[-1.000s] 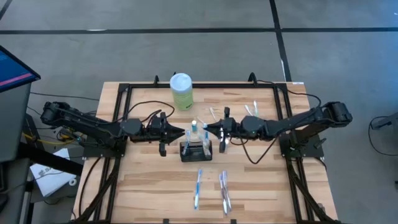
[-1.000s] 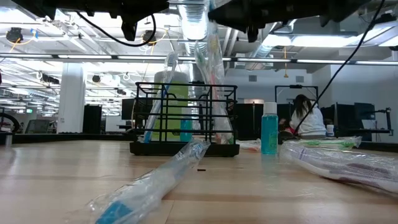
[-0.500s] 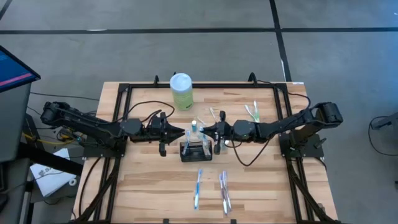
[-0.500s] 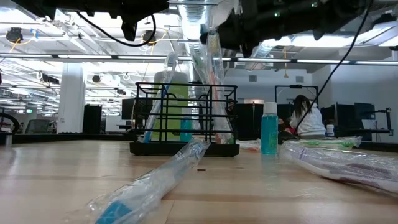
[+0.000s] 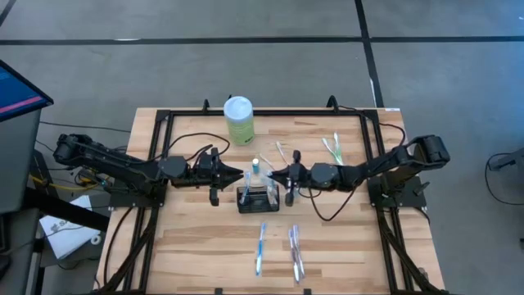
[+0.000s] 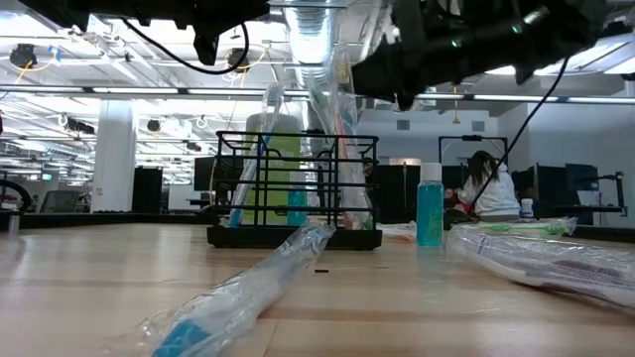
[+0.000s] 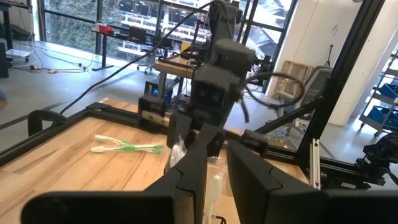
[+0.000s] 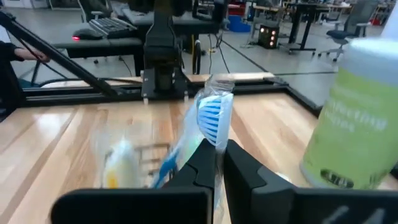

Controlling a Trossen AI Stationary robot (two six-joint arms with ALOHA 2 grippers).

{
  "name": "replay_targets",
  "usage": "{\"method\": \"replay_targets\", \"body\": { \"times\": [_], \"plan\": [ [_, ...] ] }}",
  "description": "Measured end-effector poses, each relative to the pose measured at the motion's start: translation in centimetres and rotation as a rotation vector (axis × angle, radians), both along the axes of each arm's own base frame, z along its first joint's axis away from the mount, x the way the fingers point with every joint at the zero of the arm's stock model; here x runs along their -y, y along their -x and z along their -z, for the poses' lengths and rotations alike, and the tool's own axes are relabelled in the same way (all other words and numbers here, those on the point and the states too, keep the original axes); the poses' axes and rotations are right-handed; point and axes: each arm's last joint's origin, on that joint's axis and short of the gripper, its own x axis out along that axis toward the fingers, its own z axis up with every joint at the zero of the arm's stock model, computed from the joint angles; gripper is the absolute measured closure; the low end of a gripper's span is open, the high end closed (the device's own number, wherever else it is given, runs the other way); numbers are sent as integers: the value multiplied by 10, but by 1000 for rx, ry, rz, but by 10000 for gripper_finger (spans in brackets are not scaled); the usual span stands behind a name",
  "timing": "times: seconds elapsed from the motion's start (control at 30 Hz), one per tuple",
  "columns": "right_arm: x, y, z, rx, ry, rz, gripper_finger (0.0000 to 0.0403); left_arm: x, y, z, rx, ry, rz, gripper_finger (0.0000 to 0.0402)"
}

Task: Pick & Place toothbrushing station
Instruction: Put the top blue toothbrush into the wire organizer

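From directly overhead, the toothbrushing station [image 5: 257, 197], a small black wire-mesh caddy, stands near the middle of the wooden table [image 5: 188, 246]. The left gripper [image 5: 239, 174] hangs just beside its left upper corner; the right gripper [image 5: 276, 175] hangs just beside its right upper corner, with wrapped toothbrushes rising out of the caddy between the two. A pale green bottle [image 5: 239, 120] stands behind the caddy, three more wrapped toothbrushes [image 5: 278, 248] lie in front of it, and green-and-white toothbrushes lie off to the right.

At table height, the toothbrushing station [image 6: 295, 191] sits upright on the boards with clear-wrapped brushes leaning inside it, both arms dark across the upper edge. A small blue bottle [image 6: 429, 207] stands to its right, and a wrapped toothbrush [image 6: 238, 294] lies in the foreground. A person [image 6: 486, 186] sits far behind.

From the left wrist, the left gripper [image 7: 217, 171] has its fingers [image 7: 188, 177] drawn close with a narrow gap, apparently holding nothing, though the view is too cluttered to be sure. The right arm faces it.

From the right wrist, the right gripper [image 8: 219, 163] is pressed together on a wrapped blue-bristled toothbrush [image 8: 212, 121], the green bottle [image 8: 356, 112] close by.
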Motion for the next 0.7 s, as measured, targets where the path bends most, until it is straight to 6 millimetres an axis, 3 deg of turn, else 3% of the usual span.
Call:
{"method": "replay_targets", "body": {
  "times": [0.2, 0.5, 0.7],
  "plan": [
    [2, 15, 11, 86, -63, 7, 398, 0, 0, 0, 0, 0, -3, 344],
    [2, 14, 20, 57, -91, 12, 394, 0, 0, 0, 0, 0, -8, 344],
    [2, 14, 20, 50, -90, 13, 370, 0, 0, 0, 0, 0, -8, 344]
  ]
}}
